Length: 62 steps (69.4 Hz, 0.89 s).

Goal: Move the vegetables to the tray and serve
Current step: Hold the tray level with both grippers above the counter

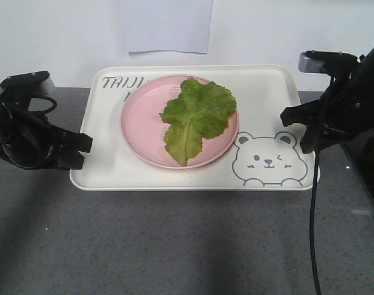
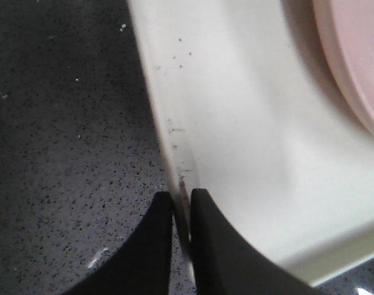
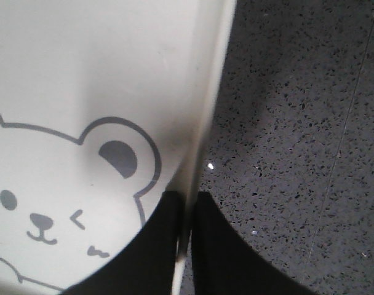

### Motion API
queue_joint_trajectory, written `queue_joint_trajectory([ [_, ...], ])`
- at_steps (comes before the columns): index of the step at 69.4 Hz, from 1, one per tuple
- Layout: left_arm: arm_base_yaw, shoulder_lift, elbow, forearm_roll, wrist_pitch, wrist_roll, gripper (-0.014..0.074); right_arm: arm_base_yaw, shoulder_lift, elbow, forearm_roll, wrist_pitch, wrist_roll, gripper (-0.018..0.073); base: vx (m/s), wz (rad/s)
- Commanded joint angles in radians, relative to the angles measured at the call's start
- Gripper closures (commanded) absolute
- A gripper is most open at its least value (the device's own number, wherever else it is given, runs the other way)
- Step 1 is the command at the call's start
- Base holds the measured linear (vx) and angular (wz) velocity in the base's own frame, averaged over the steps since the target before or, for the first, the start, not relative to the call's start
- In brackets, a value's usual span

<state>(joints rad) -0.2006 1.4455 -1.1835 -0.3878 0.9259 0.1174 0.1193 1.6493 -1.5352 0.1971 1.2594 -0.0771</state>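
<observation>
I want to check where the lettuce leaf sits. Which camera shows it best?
The exterior front-facing view: the whole lettuce leaf lies on the pink plate, which sits on the tray. The left wrist view shows only the plate's edge and the tray's rim, no leaf; the right wrist view shows only the tray's bear print.

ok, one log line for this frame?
stage: tray grip | left tool: shut on tray left rim | right tool: shut on right rim | lettuce: on pink plate, on tray

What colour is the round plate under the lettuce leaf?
Pale pink plate, clearest in the exterior front-facing view.
</observation>
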Motion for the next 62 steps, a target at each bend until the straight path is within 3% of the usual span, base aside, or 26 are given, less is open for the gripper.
queue_joint_trajectory([
  [1,-0.014,-0.042,-0.03,-0.107,-0.04,0.028,0.0602,0.008,-0.05,-0.025,0.078,-0.035,-0.028,0.0565,0.0,0.0],
  [62,-0.014,-0.042,-0.03,-0.107,-0.043,0.028,0.0602,0.008,-0.05,-0.025,0.078,-0.041,-0.028,0.0565,0.0,0.0],
])
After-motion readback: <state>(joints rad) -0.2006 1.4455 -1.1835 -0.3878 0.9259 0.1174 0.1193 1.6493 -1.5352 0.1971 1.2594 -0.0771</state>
